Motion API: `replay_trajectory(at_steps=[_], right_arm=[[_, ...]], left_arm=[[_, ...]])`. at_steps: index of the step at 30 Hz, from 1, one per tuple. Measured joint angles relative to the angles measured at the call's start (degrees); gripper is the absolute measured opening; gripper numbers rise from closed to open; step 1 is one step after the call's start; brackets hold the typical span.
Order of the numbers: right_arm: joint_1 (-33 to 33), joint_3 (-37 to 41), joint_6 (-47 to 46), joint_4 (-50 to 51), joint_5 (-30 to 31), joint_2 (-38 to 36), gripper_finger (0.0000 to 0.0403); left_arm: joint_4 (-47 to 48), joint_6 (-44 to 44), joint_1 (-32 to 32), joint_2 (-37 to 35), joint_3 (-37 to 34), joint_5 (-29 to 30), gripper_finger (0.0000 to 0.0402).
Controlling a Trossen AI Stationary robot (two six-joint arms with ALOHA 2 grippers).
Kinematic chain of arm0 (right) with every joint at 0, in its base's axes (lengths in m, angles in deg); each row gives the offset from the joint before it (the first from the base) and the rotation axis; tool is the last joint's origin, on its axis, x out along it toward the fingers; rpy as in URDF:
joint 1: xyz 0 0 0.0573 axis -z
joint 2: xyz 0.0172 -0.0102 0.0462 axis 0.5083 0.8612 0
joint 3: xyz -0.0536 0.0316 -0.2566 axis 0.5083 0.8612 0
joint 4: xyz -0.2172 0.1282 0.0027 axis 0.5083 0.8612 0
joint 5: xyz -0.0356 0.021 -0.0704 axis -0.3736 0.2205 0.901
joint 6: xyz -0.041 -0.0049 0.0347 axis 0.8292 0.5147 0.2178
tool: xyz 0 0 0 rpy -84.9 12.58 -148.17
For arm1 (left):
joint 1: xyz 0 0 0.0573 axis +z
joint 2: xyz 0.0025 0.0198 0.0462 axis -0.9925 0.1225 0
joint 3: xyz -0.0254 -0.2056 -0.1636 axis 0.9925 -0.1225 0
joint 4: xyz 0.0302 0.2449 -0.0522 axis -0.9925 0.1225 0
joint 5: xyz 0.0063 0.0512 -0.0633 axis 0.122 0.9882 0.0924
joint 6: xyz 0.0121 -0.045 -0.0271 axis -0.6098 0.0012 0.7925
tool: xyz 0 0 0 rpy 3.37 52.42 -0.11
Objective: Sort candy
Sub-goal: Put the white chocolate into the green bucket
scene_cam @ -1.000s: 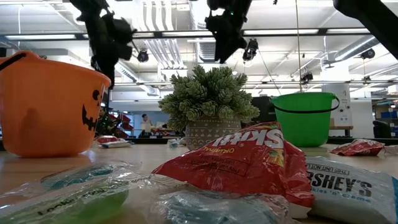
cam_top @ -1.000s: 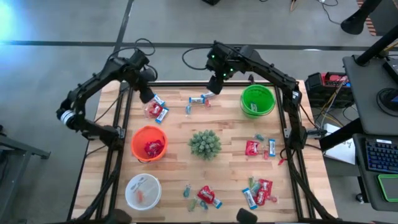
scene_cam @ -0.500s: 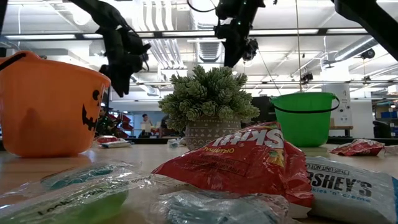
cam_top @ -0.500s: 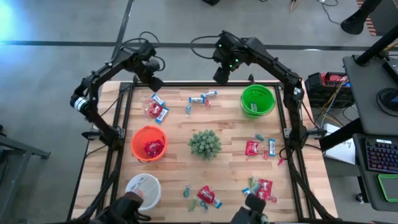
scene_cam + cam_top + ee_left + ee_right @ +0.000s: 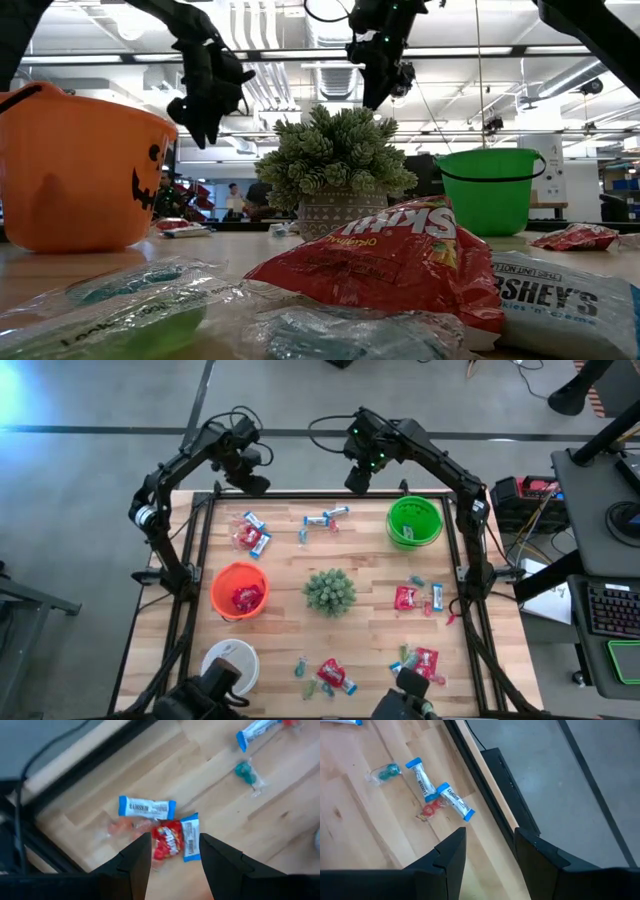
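Observation:
Candy lies in small heaps on the wooden table: red packets and blue-and-white bars at the far left (image 5: 250, 533), bars and small pieces at the far middle (image 5: 322, 520), more at the right (image 5: 418, 596) and near edge (image 5: 325, 675). My left gripper (image 5: 252, 482) hangs open high over the far edge, fingers pointing down above the far-left heap (image 5: 169, 840). My right gripper (image 5: 355, 482) is open too, raised over the far edge near the far-middle candy (image 5: 442, 795). Nothing is between either pair of fingers.
An orange bowl (image 5: 240, 589) with red packets stands at the left, a white bowl (image 5: 230, 663) at the near left, a green bowl (image 5: 414, 521) at the far right. A spiky green plant (image 5: 330, 591) sits mid-table. A dark frame (image 5: 300, 492) borders the table.
My left gripper has gone from above the far-left candy heap toward the table's far edge, rolling about its own axis. My right gripper has shifted a little toward the far edge. Neither has changed its gap, and no candy has moved.

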Motion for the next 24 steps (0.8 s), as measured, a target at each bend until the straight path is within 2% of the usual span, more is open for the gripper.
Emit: replay_trajectory(at_steps=[9, 13, 16, 21, 24], right_arm=[[0.0, 0.0, 0.1, 0.0, 0.0, 0.0, 0.0154], [0.0, 0.0, 0.2, 0.0, 0.0, 0.0, 0.0153], [0.0, 0.0, 1.1, 0.0, 0.0, 0.0, 0.0156], [0.0, 0.0, 2.2, 0.0, 0.0, 0.0, 0.0157], [0.0, 0.0, 1.8, 0.0, 0.0, 0.0, 0.0154]], left_arm=[[1.5, 17.2, 0.7, -0.4, -0.8, 1.2, 0.0148], [1.6, 24.9, -1.6, -0.4, -3.6, 1.2, 0.0148], [1.6, 22.1, -5.2, -0.4, -5.8, 2.6, 0.0148], [1.2, 16.8, -10.9, -0.6, -9.0, 10.6, 0.0148], [0.0, 17.5, -12.4, -0.6, -10.4, 10.8, 0.0148]])
